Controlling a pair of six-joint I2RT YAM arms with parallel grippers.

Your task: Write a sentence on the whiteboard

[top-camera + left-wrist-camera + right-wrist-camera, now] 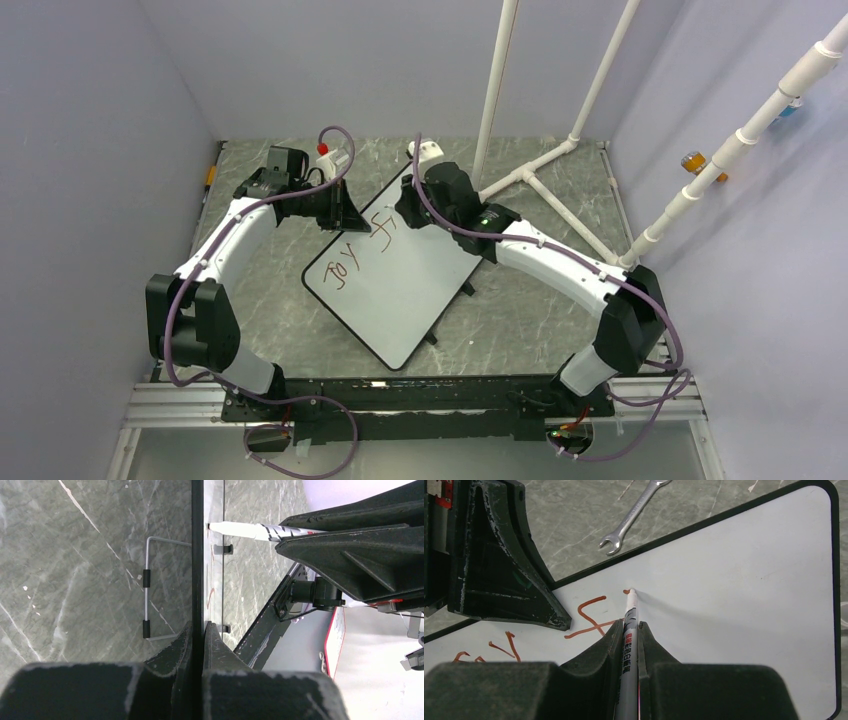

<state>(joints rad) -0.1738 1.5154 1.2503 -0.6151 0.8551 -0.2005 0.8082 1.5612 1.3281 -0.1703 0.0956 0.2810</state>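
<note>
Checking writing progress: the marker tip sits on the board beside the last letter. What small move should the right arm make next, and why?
Probably drag the marker tip a short way across the whiteboard to draw the next stroke: it rests on a small dot beside the last letter, the right fingers grip the marker, and the left fingers clamp the board's edge.

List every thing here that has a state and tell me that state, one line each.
whiteboard: rim clamped by the left gripper, partly written on
sentence: unfinished, only a few reddish-brown letters
marker: uncapped, tip against the whiteboard
left gripper: shut on the whiteboard
right gripper: shut on the marker
wrench: lying loose on the table, not held
</note>
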